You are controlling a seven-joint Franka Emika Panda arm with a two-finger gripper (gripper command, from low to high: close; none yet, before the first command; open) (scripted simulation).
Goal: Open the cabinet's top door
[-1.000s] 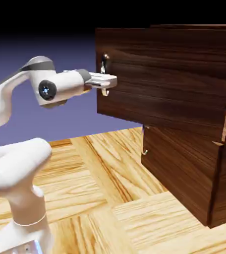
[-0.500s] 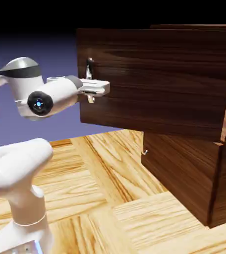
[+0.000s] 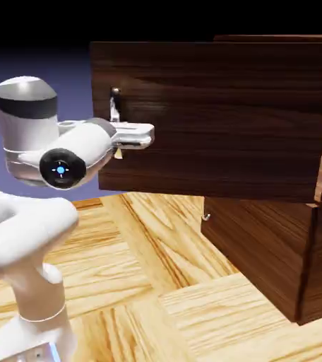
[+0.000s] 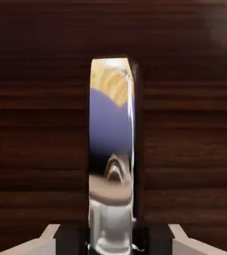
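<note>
You had the mirror-bright metal handle (image 4: 111, 149) between the gripper's (image 4: 113, 241) left and right fingertips (image 4: 50, 240), with the dark wood-grain door panel (image 4: 36, 124) behind it.

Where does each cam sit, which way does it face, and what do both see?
Exterior view: fixed, off the robot and beside it, facing across to the cabinet. Shows the white arm with its gripper at the top door's handle.
Hand view: on the hand, looking along the gripper at the top door close up. Shows the two fingertips at the bottom edge, either side of the handle.
Shared: the top door, its silver handle and the gripper's fingers.
</note>
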